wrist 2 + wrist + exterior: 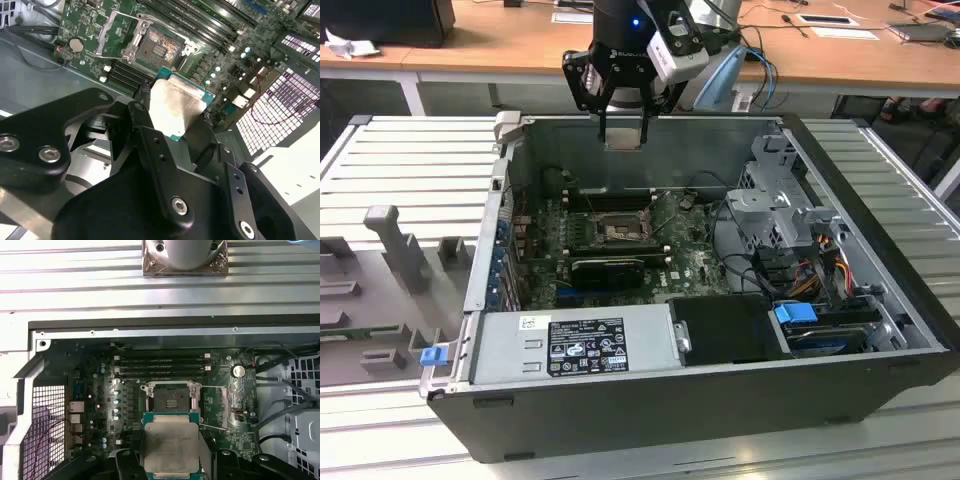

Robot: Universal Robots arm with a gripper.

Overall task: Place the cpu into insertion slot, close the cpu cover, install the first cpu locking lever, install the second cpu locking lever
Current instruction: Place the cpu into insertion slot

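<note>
The exterior view stands outside the open computer case (720, 400), high up, looking down at a slant across it toward a desk (500, 45) behind. The first wrist view faces straight down onto the motherboard (100, 390) from above. The second wrist view sits close behind the gripper (175, 117), looking aslant. All three share the socket (617, 232); both wrist views share the held chip (172, 445).

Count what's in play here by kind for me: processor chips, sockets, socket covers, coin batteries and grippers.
cpu: 1
gripper: 1, shut on the cpu
insertion slot: 1, empty
cpu cover: 1, swung open
coin battery: 1
Total: 5
</note>
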